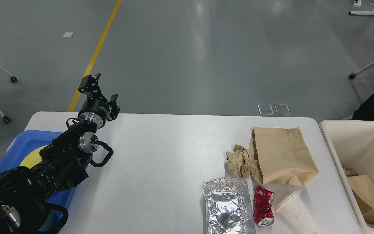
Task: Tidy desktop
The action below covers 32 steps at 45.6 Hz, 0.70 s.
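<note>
red can (264,206): crushed, near the tabletop's (161,156) front edge; white marks on its side, too small and crumpled to read
left arm (44,175): a small pale mark on a joint at the lower left, blurred, not readable
brown paper bag (282,154): plain, no print
foil tray (227,206): plain, no print
white paper cup (295,211): no lettering to be made out
readable text: none

Smooth white desktop (161,156); crinkled shiny foil tray (227,206), matt brown paper bag (282,156), glossy dented red can (264,206)
</note>
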Motion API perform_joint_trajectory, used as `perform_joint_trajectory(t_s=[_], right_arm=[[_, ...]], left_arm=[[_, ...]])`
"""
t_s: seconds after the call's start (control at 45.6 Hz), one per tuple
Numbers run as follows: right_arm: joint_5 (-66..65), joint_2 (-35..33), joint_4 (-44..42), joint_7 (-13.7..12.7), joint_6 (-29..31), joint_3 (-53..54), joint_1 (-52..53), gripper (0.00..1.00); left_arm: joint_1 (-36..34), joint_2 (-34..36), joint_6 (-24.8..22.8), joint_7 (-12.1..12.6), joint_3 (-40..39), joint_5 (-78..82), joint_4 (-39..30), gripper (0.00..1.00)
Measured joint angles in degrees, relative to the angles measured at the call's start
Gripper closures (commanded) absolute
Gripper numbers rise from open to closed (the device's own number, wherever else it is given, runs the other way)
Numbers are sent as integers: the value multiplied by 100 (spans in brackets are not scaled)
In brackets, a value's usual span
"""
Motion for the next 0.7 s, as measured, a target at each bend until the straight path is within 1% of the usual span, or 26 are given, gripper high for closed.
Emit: perform_joint_trajectory(t_s=[0.153, 0.329, 0.417, 0.548, 0.702], right_arm=[[-127, -164, 508, 15, 288, -781, 476, 0], [-170, -193, 1088, 17, 365, -1525, 817, 0], [-171, -170, 1203, 17, 369, -1832, 986, 0], [-163, -120, 1174, 2, 369, -1951, 1127, 0], [-160, -190, 1148, -37, 358, -1663, 1051, 0]], left_arm=[[0, 2, 0, 0, 0, 0, 2, 4], [0, 2, -1, 0, 4, 0, 2, 4], [0, 4, -1, -2, 4, 0, 1, 4], [0, 4, -1, -4, 4, 0, 1, 4], [0, 4, -1, -4, 2, 0, 1, 4]])
